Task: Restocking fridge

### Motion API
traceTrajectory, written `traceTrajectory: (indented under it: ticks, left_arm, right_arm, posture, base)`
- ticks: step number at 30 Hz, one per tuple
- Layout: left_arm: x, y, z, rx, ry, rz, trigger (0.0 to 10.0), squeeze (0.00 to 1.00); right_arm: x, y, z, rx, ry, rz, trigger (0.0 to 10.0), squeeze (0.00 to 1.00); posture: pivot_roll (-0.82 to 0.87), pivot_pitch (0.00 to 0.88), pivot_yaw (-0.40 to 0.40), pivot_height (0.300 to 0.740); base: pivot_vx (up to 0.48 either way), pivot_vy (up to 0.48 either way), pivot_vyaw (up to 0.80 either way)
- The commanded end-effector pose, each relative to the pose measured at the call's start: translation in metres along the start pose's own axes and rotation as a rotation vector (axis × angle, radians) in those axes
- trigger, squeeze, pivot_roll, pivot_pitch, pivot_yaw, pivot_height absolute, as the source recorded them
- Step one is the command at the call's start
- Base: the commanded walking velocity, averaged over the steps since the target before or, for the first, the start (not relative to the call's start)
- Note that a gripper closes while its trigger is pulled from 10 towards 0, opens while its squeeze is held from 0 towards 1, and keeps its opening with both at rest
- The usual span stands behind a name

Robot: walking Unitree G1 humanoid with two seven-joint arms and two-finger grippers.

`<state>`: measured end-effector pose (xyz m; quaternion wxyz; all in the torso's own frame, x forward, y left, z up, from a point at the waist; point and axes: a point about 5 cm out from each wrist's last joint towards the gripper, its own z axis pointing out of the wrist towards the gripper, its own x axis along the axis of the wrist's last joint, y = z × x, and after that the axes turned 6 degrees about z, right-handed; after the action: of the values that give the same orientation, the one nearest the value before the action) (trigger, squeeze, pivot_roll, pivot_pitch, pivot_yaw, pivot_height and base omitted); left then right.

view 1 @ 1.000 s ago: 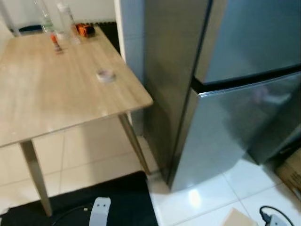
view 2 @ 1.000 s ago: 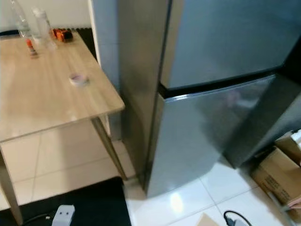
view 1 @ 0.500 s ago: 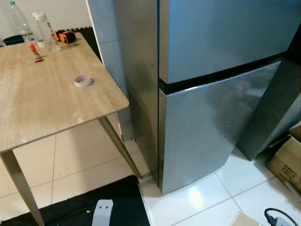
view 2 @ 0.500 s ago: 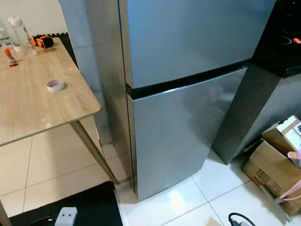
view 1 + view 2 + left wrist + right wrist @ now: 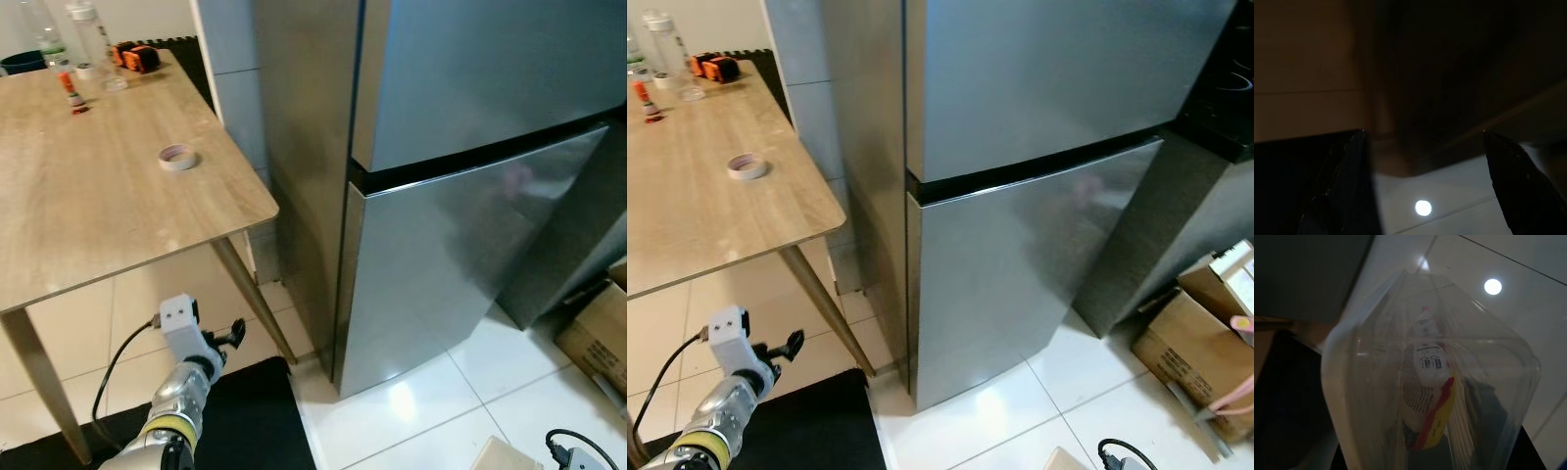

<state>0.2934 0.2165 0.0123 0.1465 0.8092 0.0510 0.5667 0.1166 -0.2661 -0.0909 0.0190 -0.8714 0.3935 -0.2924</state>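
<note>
A tall stainless-steel fridge (image 5: 441,245) stands before me, its upper door (image 5: 490,69) and lower door (image 5: 460,264) both closed. My left arm rises at the lower left beside the table leg, and my left gripper (image 5: 231,333) points toward the fridge's bottom corner, well short of it. In the dark left wrist view, the left gripper (image 5: 1430,181) is open, with its fingertips (image 5: 1347,186) far apart. In the right wrist view, a clear plastic container (image 5: 1425,382) holding a packaged food item (image 5: 1425,401) hangs over the white floor, with my right gripper shut on it.
A wooden table (image 5: 98,206) stands left of the fridge with a tape roll (image 5: 177,157), bottles (image 5: 83,29) and an orange item (image 5: 135,57) on it. A black mat (image 5: 255,421) lies below. Cardboard boxes (image 5: 1200,352) and a cable (image 5: 578,446) sit at the right.
The camera has swung and shifted the whole scene. My left arm has come up into view at the lower left. The fridge doors stay closed.
</note>
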Motion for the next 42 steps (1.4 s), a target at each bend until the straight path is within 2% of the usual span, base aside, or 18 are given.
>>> traceTrajectory:
  ticks: [1,3,4,8,11,12,15,18,20,22,27,30,33,42]
  left_arm:
    - [0.027,0.014,0.012,-0.130,0.087,0.036,10.0,1.00]
    - [0.032,0.017,0.014,-0.162,0.103,0.044,10.0,1.00]
    - [0.043,0.025,0.018,-0.235,0.134,0.074,10.0,1.00]
    - [0.072,0.047,0.030,-0.357,0.173,0.266,10.0,1.00]
    - [0.077,0.051,0.032,-0.372,0.180,0.290,10.0,1.00]
    - [0.090,0.057,0.035,-0.389,0.226,0.320,10.0,0.00]
    - [0.105,0.064,0.037,-0.409,0.272,0.385,10.0,0.00]
    - [0.109,0.064,0.039,-0.377,0.267,0.442,10.0,0.00]
    - [0.114,0.063,0.040,-0.342,0.261,0.512,10.0,0.00]
    - [0.116,0.064,0.040,-0.351,0.264,0.517,10.0,0.00]
    - [0.117,0.081,0.042,-0.524,0.247,0.520,10.0,0.00]
    - [0.115,0.087,0.042,-0.586,0.229,0.525,10.0,0.00]
    - [0.103,0.096,0.043,-0.664,0.140,0.609,10.0,0.00]
    - [0.113,0.101,0.047,-0.626,0.164,0.624,10.0,0.00]
  right_arm:
    - [0.002,-0.003,0.001,0.011,0.006,0.003,10.0,0.00]
    - [0.001,-0.003,0.001,0.010,0.006,0.005,10.0,0.00]
    - [0.001,-0.002,0.001,0.007,0.003,0.009,10.0,0.00]
    - [-0.002,0.000,0.000,-0.009,-0.014,0.008,10.0,0.00]
    - [-0.002,0.000,0.000,-0.009,-0.021,0.001,10.0,0.00]
    - [-0.001,0.002,0.000,-0.022,-0.011,0.014,10.0,0.00]
    - [0.002,0.005,-0.001,-0.036,0.003,0.016,10.0,0.00]
    - [0.002,0.004,-0.001,-0.031,0.003,0.020,10.0,0.00]
    - [0.001,0.004,-0.001,-0.032,-0.008,0.003,10.0,0.00]
    - [0.001,0.004,-0.001,-0.032,-0.011,0.002,10.0,0.00]
    - [-0.002,0.004,-0.001,-0.033,-0.036,-0.020,10.0,0.00]
    - [-0.001,0.005,-0.001,-0.040,-0.025,-0.015,10.0,0.00]
    - [0.003,0.006,-0.001,-0.047,-0.004,-0.011,10.0,0.00]
    - [0.006,0.008,-0.001,-0.046,0.001,-0.014,10.0,0.00]
  posture:
    - [-0.01,0.000,-0.012,0.740]
    - [-0.01,0.000,-0.012,0.740]
    - [-0.01,0.000,-0.010,0.740]
    - [-0.02,0.000,-0.011,0.740]
    - [-0.02,0.000,-0.011,0.740]
    - [-0.02,0.000,-0.010,0.740]
    - [-0.03,0.000,-0.010,0.740]
    - [-0.03,0.000,-0.010,0.740]
    - [-0.03,0.000,-0.011,0.740]
    - [-0.03,0.000,-0.011,0.740]
    - [-0.04,0.000,-0.014,0.740]
    - [-0.04,0.000,-0.014,0.740]
    - [-0.04,0.000,-0.014,0.740]
    - [-0.05,0.000,-0.014,0.740]
  base:
    - [0.000,0.000,0.00]
    - [0.000,0.000,0.00]
    - [0.000,0.000,0.00]
    - [0.000,0.000,0.00]
    - [0.000,0.000,0.00]
    - [0.000,0.000,-0.78]
    - [0.000,0.000,0.00]
    - [0.000,0.000,0.00]
    - [0.000,0.000,0.00]
    - [0.000,0.000,0.00]
    - [0.000,0.000,-0.61]
    - [0.000,0.000,-0.76]
    - [0.000,0.000,0.00]
    - [0.000,0.000,0.00]
